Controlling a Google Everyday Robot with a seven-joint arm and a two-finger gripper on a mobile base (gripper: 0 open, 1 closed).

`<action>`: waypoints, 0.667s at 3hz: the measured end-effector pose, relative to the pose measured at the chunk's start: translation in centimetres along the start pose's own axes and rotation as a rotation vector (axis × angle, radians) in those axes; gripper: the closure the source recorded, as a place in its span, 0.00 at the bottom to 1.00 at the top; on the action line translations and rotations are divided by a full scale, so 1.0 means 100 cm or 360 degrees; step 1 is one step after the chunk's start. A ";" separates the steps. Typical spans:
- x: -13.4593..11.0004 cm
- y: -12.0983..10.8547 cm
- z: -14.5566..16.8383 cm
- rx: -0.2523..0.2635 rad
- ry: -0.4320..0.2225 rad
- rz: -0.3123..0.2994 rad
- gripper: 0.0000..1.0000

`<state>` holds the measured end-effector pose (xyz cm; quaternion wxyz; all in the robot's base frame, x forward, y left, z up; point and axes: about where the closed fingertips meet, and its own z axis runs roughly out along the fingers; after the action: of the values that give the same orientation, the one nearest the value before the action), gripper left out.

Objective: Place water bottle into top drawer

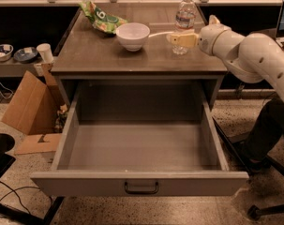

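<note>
The water bottle, clear with a white cap and a pale label, stands upright at the front right of the brown table top. My gripper reaches in from the right on a white arm. It is at the bottle's lower part and overlaps it in the camera view. The top drawer is pulled wide open below the table top. Its grey inside is bare, and a dark pull handle sits at the centre of its front panel.
A white bowl and a green snack bag sit left of the bottle. A cardboard box and a paper cup are at the left. A chair base stands at the right.
</note>
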<state>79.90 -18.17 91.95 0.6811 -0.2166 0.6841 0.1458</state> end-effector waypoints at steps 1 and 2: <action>0.000 -0.007 0.020 0.0002 -0.0048 0.0016 0.00; -0.005 -0.011 0.039 -0.0010 -0.0072 0.0039 0.17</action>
<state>83.85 -17.17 92.43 0.6940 -0.2069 0.6706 0.1611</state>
